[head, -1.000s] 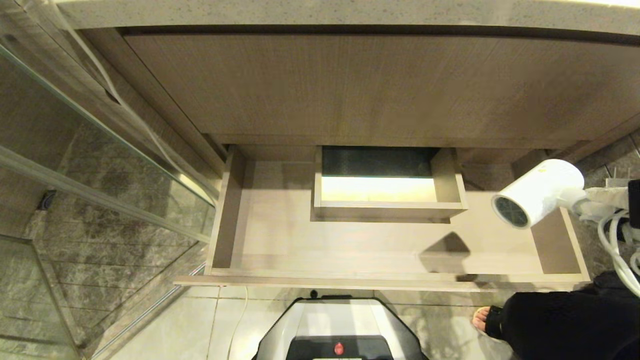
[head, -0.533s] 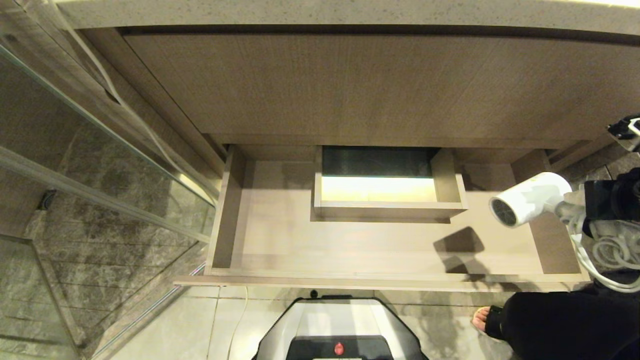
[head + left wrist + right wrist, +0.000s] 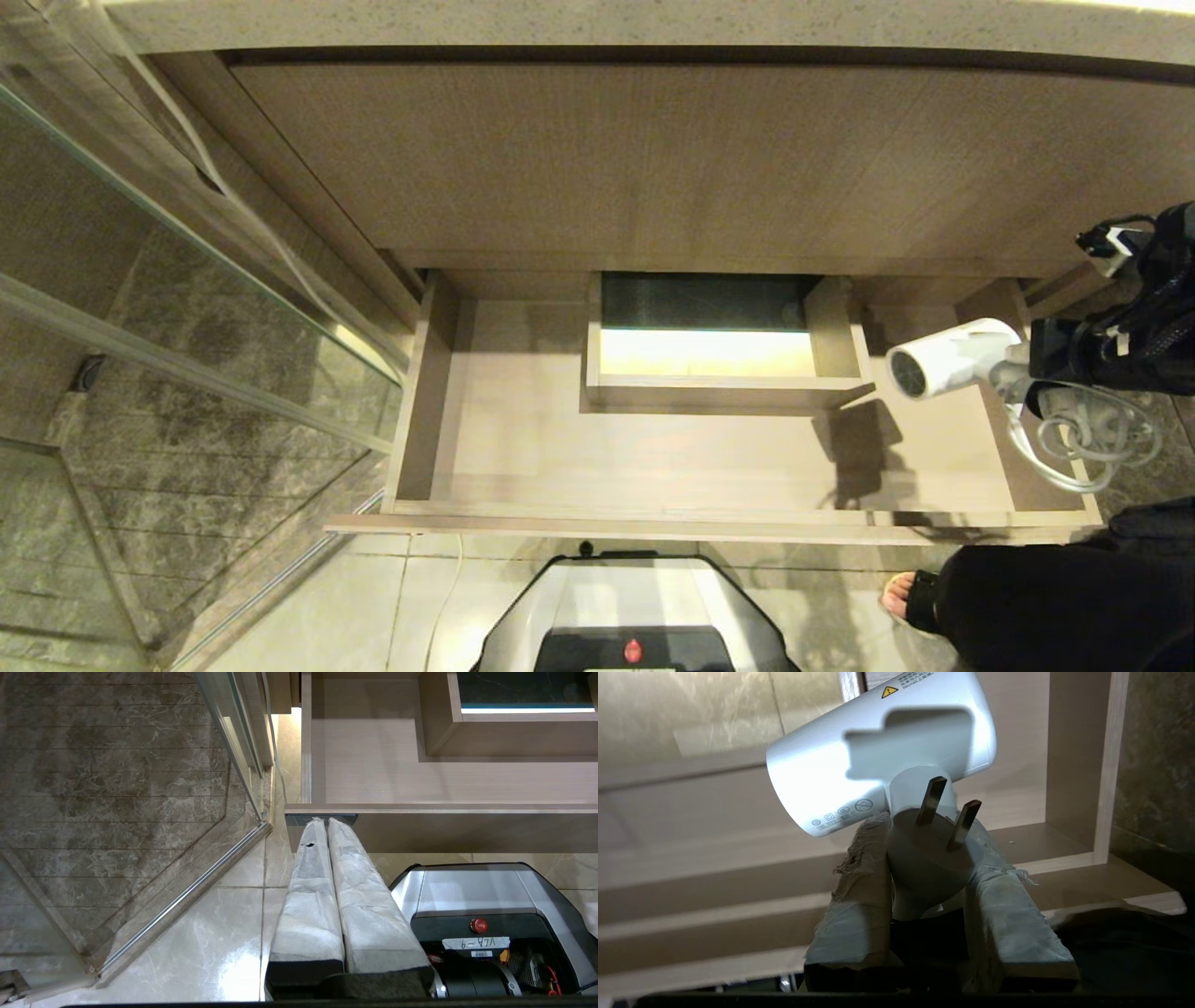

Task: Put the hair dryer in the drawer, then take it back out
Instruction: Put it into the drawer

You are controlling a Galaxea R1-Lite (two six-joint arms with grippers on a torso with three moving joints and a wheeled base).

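A person's dark clothing (image 3: 1055,597) showed by the open drawer's (image 3: 653,457) front right corner. The left gripper (image 3: 322,822), its wrapped fingers pressed together, sat before the drawer's front edge. Farther back, the right gripper (image 3: 924,858) was clamped on the white hair dryer (image 3: 948,357) (cord looped below), held above the drawer's right end.

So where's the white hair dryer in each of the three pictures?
Head view: the hair dryer is at the right, over the open drawer's right end, held by the right gripper.
Left wrist view: not in it.
Right wrist view: it fills the upper middle, plug between the fingers.
Shared landmark: the wooden drawer.
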